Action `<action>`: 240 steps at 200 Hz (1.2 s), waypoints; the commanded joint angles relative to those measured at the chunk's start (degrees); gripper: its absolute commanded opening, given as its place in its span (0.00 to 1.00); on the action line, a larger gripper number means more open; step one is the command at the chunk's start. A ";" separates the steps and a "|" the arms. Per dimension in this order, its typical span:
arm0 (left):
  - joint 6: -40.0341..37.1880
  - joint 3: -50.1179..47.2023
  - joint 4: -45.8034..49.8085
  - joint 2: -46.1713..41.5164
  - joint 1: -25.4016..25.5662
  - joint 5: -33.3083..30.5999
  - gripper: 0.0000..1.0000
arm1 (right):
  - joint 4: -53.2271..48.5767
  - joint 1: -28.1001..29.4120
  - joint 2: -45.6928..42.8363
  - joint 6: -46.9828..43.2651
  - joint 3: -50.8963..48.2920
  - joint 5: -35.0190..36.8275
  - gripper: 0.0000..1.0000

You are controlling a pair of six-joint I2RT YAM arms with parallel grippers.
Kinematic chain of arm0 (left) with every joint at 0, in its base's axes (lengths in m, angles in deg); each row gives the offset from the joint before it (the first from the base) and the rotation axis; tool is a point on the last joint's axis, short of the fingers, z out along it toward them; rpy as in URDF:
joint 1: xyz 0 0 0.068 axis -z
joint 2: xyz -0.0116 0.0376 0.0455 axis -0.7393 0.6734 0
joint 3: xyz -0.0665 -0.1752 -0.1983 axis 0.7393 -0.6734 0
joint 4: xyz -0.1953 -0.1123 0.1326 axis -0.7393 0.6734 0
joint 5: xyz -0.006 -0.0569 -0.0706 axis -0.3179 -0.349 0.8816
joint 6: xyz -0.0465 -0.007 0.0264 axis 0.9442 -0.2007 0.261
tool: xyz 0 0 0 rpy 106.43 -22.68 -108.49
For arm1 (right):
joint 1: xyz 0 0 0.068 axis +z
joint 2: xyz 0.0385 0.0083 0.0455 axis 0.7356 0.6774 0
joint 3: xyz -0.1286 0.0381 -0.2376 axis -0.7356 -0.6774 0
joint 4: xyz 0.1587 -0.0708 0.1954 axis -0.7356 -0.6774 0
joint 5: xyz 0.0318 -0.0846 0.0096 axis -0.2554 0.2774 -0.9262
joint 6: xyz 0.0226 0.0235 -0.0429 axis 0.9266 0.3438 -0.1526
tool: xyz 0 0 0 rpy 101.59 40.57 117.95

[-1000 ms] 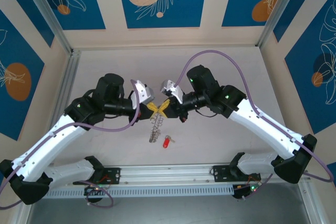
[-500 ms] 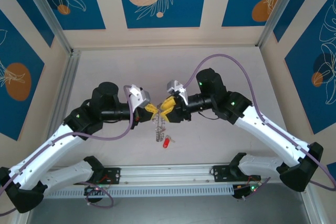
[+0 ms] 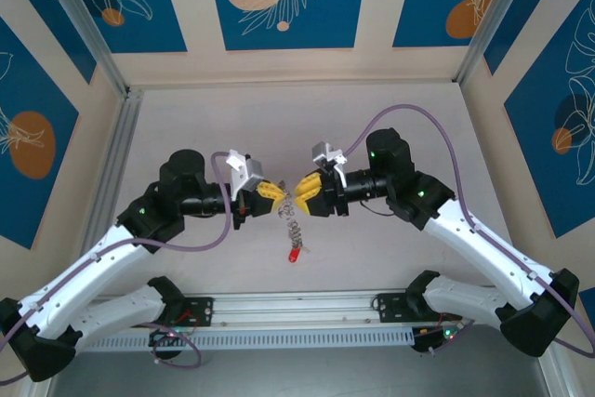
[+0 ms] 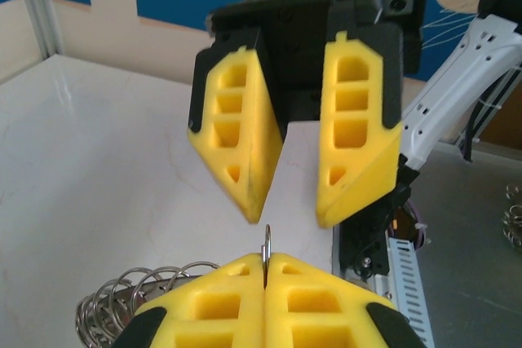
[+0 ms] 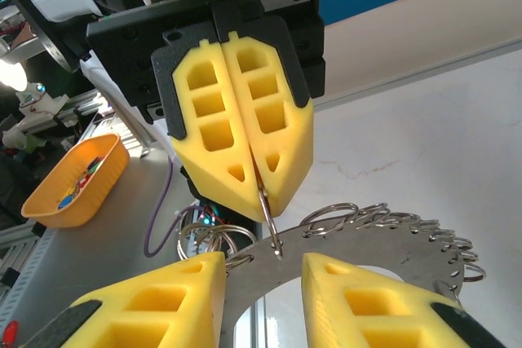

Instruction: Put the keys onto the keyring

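left hand (image 4: pixel 266 262): pressed together, pinching keyring (image 3: pixel 292 216) wire, bunch dangling | right hand (image 4: pixel 289 219): spread, tip to tip with left, astride ring, not gripping | key (image 3: pixel 294 254): red, on counter (image 3: pixel 279 127) just under bunch

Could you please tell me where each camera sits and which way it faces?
Top: above, behind the bases, looking down at the table; both arms, left hand, right hand.
Left wrist: faces the open right hand; own shut fingers below.
Right wrist: faces the left hand; own parted fingers below.
All share the keyring.
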 commanded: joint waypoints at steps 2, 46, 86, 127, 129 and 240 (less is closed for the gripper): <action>3.86 -1.24 -8.87 -1.31 -0.75 4.10 0.00 | 4.04 -0.26 -0.38 1.34 -1.06 -2.84 0.29; 7.37 -4.12 -15.37 -1.59 -1.01 5.10 0.00 | 6.50 -0.24 0.63 2.43 -1.53 -3.89 0.29; 9.54 -5.52 -19.57 -1.25 -1.08 5.13 0.00 | 8.05 -0.27 1.30 3.06 -1.96 -4.80 0.23; 10.12 -6.45 -21.21 -1.71 -1.14 4.26 0.00 | 7.30 -0.29 1.36 2.49 -1.88 -4.36 0.17; 10.17 -6.49 -21.34 -1.68 -1.10 4.23 0.00 | 7.23 -0.26 1.33 2.53 -1.88 -4.34 0.16; -4.53 6.51 9.31 0.69 -1.10 -4.03 0.32 | -9.28 2.36 1.65 -7.29 5.94 11.57 0.00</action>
